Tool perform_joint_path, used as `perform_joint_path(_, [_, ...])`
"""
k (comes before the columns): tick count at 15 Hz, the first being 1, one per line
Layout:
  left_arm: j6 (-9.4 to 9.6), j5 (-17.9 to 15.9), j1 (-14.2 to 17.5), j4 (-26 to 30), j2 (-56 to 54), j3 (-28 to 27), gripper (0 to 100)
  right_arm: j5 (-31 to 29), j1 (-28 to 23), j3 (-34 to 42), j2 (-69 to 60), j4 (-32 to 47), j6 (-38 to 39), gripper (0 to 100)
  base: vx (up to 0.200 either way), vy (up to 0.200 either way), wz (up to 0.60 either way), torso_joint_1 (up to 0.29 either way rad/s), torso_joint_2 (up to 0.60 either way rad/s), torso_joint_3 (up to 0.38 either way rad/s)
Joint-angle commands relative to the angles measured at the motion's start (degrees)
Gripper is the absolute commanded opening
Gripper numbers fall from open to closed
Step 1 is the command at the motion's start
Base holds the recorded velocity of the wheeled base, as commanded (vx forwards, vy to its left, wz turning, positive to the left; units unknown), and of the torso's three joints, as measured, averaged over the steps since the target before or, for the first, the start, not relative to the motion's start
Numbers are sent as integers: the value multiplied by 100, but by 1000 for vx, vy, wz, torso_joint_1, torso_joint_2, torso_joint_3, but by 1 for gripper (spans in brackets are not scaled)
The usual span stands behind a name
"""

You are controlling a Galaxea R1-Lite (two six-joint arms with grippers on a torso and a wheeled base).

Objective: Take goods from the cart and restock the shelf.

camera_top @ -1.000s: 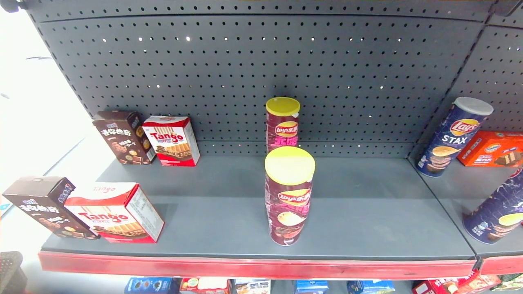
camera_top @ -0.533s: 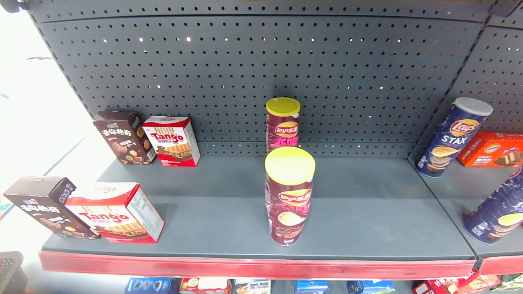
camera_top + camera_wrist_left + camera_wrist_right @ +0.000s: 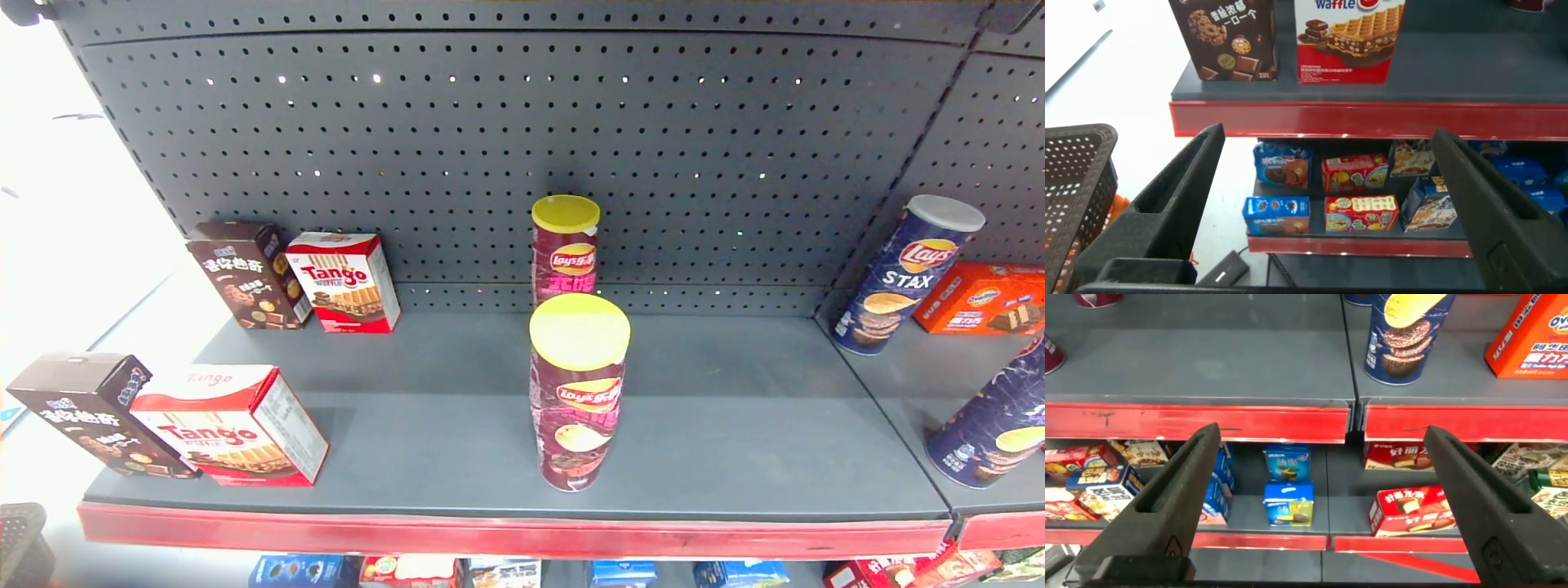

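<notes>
Shelf (image 3: 735, 425) spans mid-frame. Lower left: brown cookie box (image 3: 90, 412) and red wafer box (image 3: 233, 425) at the front edge. Centre: front chip can (image 3: 578, 392) upright, tall, near the lip, with a second can behind it. Right: blue can (image 3: 906, 273). Mesh basket (image 3: 1078, 188), lower left of the left wrist view, is likely the cart. Risk: an arm bringing stock in could clip the tall front chip can and tip it off the lip. Left gripper (image 3: 1327, 216) spread wide, empty, touching nothing. Right gripper (image 3: 1323, 506) likewise.
</notes>
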Motion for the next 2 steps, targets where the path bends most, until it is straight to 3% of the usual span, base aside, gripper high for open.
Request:
perform_joint_path(1, [-2, 4, 7, -2, 5, 0, 100, -1, 3, 0, 15, -4, 8, 100, 0, 0, 0, 0, 0, 0])
perform_joint_path(2, [-2, 4, -1, -2, 5, 0, 100, -1, 3, 0, 6, 5, 34, 100, 0, 0, 0, 0, 0, 0])
